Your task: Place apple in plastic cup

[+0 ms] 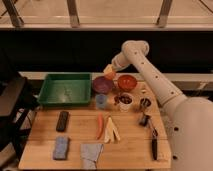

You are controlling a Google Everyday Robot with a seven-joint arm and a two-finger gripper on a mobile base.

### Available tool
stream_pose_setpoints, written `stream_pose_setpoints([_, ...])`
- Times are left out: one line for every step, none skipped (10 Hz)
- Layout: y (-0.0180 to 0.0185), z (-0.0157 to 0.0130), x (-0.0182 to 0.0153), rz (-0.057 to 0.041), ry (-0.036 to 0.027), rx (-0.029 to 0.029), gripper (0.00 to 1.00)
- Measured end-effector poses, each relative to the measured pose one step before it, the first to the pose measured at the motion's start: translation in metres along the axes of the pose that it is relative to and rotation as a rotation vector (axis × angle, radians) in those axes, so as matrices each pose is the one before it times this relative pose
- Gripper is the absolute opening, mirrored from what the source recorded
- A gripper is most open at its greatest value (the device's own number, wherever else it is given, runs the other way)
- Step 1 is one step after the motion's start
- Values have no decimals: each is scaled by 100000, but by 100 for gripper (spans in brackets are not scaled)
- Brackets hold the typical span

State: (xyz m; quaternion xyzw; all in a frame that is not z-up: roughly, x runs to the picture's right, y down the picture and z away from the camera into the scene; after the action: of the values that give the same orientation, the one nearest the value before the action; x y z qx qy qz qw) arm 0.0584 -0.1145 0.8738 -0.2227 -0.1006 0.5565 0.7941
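Observation:
My gripper (109, 70) hangs at the end of the white arm (150, 75), above the far rim of the purple bowl (102, 84). It is shut on the apple (110, 74), a small yellow-orange fruit held in the air. The plastic cup (101, 100), small and pale grey-blue, stands on the wooden table in front of the purple bowl, below and slightly left of the gripper. The apple is well above the cup and behind it.
An orange-red bowl (127, 81) and a white cup with dark contents (125, 102) stand right of the plastic cup. A green tray (67, 89) is at the left. A carrot (100, 126), black remote (62, 120), blue sponge (61, 147), grey cloth (91, 153) and dark utensils (152, 140) lie nearer.

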Motion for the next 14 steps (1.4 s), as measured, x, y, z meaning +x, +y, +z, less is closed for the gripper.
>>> stream_pose_setpoints([55,15,-51,-32,-31,-69,0])
stream_pose_setpoints([38,24,-16,-51,16,-35,0])
stream_pose_setpoints([93,55,44,-388,238,140,0])
stream_pose_setpoints([286,17,178,-1200,479,94,0])
stream_pose_setpoints([761,37,238,-1805,127,-367,0])
stream_pose_setpoints([1174,-207,526,-1572,-337,-939,0])
stream_pose_setpoints([1573,-573,1111,-1250,-655,-1463,0])
stream_pose_setpoints([1450,-443,924,-1260,-713,-1798,0])
stream_pose_setpoints([1571,-232,563,-1598,-758,-2220,0])
stream_pose_setpoints([1726,-8,495,-1637,-562,-2784,0])
stream_pose_setpoints([1650,162,245,-2533,-360,-3166,0])
stream_pose_setpoints([1481,489,219,-2286,195,-2694,2])
stream_pose_setpoints([1237,672,163,-1678,265,-2379,10])
stream_pose_setpoints([226,512,323,-98,233,-1517,19])
